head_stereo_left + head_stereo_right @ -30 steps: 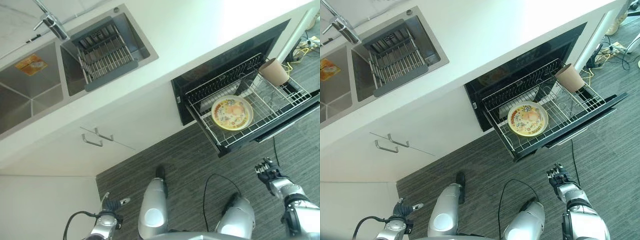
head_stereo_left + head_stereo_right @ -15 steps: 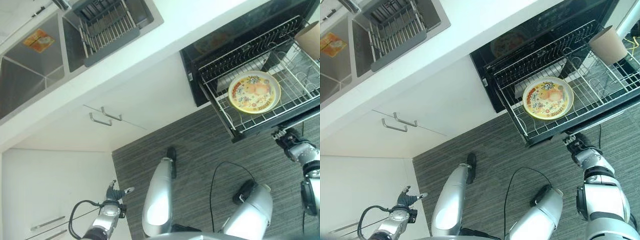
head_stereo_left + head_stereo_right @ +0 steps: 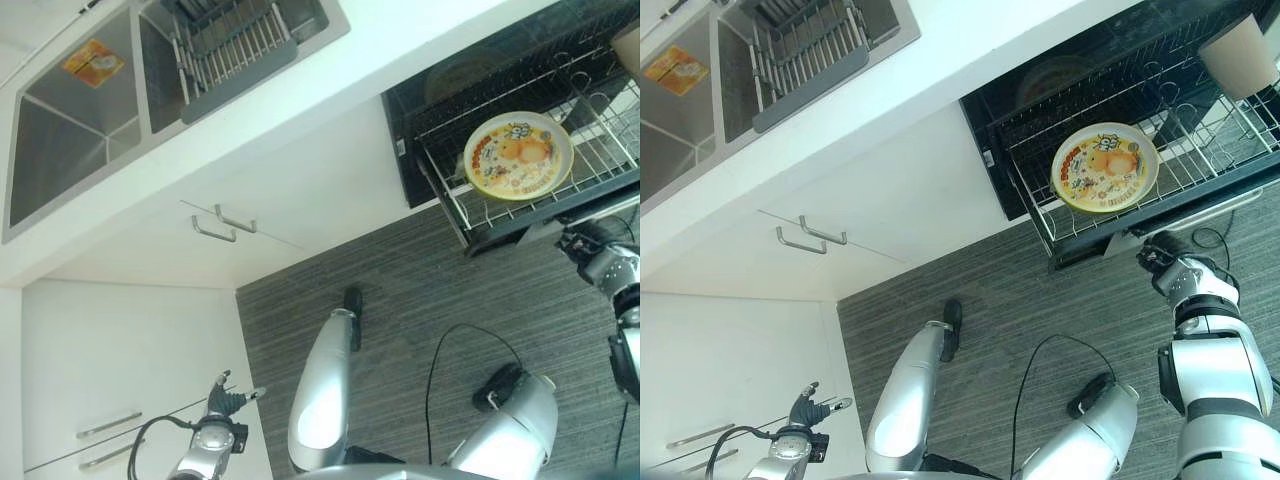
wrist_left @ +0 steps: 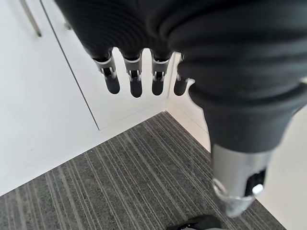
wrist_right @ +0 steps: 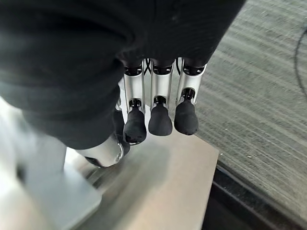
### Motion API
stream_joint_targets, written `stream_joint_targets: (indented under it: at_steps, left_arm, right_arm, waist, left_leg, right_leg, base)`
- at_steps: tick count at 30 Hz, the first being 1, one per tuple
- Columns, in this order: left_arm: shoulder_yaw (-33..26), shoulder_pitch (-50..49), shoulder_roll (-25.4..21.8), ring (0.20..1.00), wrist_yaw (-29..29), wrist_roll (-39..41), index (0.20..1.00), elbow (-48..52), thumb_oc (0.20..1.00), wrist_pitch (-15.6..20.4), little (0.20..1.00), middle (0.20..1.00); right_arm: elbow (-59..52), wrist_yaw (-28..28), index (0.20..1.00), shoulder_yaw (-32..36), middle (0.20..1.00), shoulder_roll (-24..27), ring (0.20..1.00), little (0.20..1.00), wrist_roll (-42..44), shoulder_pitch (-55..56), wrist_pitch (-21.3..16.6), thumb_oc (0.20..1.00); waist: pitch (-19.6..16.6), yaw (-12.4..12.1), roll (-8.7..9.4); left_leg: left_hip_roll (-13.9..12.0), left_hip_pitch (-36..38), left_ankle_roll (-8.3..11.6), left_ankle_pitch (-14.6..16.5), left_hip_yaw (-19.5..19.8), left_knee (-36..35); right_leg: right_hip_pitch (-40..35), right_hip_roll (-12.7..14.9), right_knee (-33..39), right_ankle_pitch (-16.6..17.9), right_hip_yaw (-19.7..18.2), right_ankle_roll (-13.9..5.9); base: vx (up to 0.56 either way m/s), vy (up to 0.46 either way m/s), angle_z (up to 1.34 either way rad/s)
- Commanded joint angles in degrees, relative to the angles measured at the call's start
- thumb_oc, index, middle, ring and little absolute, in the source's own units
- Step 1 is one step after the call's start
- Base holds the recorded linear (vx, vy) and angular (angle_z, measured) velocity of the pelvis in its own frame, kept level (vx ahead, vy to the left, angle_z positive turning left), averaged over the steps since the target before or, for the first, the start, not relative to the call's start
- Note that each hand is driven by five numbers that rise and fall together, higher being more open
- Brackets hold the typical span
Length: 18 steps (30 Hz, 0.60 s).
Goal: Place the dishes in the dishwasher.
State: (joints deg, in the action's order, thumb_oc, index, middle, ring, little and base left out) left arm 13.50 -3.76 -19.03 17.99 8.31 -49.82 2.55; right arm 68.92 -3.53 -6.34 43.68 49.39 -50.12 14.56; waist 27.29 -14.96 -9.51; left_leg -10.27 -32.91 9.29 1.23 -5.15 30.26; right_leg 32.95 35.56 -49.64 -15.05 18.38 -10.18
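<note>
A yellow plate (image 3: 1105, 167) with a cartoon print lies flat in the pulled-out wire rack (image 3: 1202, 148) of the dishwasher. A tan cup (image 3: 1240, 42) stands upside down at the rack's far right. My right hand (image 3: 1167, 255) is just below the rack's front edge. Its fingers (image 5: 160, 115) are curled, with the dark tips at the drawer's brushed metal front (image 5: 158, 187), and they hold nothing. My left hand (image 3: 225, 405) hangs low beside a white cabinet, its fingers (image 4: 135, 76) straight and empty.
A double steel sink (image 3: 60, 150) is set in the white counter, with a grey dish drainer (image 3: 235, 45) in its right basin. White cabinet doors with bar handles (image 3: 225, 222) run below. Grey striped carpet (image 3: 400, 300) covers the floor.
The camera has shifted. My right hand has moved from over the carpet to the front of the pulled-out rack. The plate and cup stay in place.
</note>
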Motion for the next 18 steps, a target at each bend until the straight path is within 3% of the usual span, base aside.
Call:
stream_joint_targets:
  at_steps: [1, 10, 18]
  left_arm:
    - [1.34, -3.00, -4.64, 1.000, 1.38, -1.42, 1.000, -2.31, 1.000, 0.56, 1.000, 1.000]
    - [0.16, -6.15, -5.65, 1.000, 1.81, -4.94, 1.000, -5.49, 1.000, -0.01, 1.000, 1.000]
    - [-0.68, -8.35, -6.39, 1.000, -0.07, -8.22, 1.000, -9.14, 1.000, -2.41, 1.000, 1.000]
  right_arm:
    - [-5.00, 0.89, 0.200, -1.59, 0.200, 0.94, 0.200, 0.200, -2.03, -9.12, -3.87, 0.200]
    - [-2.84, -0.12, 0.200, -7.60, 0.200, 6.01, 0.200, 0.200, -6.86, -19.89, -2.94, 0.200]
    - [-1.48, 1.52, 0.200, -11.60, 0.200, 10.45, 0.200, 0.200, -10.05, -27.13, -1.82, 0.200]
  waist:
    - [-4.03, -2.57, 0.46]
    - [-5.15, -5.59, -0.40]
    - [-7.37, -8.20, -1.03]
  left_leg:
    - [-1.60, 0.97, -0.56, 2.95, -2.21, -0.47]
    - [0.43, 1.04, -1.17, 2.70, -2.39, -0.61]
    - [5.23, 3.37, -1.76, 2.04, -2.67, -4.44]
  right_leg:
    - [-0.87, 0.82, 4.81, 4.22, 1.00, -2.24]
    - [-5.31, 2.73, 5.83, 4.09, 4.23, -1.73]
    - [-14.24, 2.82, 13.21, 6.45, 7.03, -1.75]
  base:
    - [0.11, 0.040, 0.09]
    - [0.19, 0.091, 0.23]
    - [0.24, 0.144, 0.21]
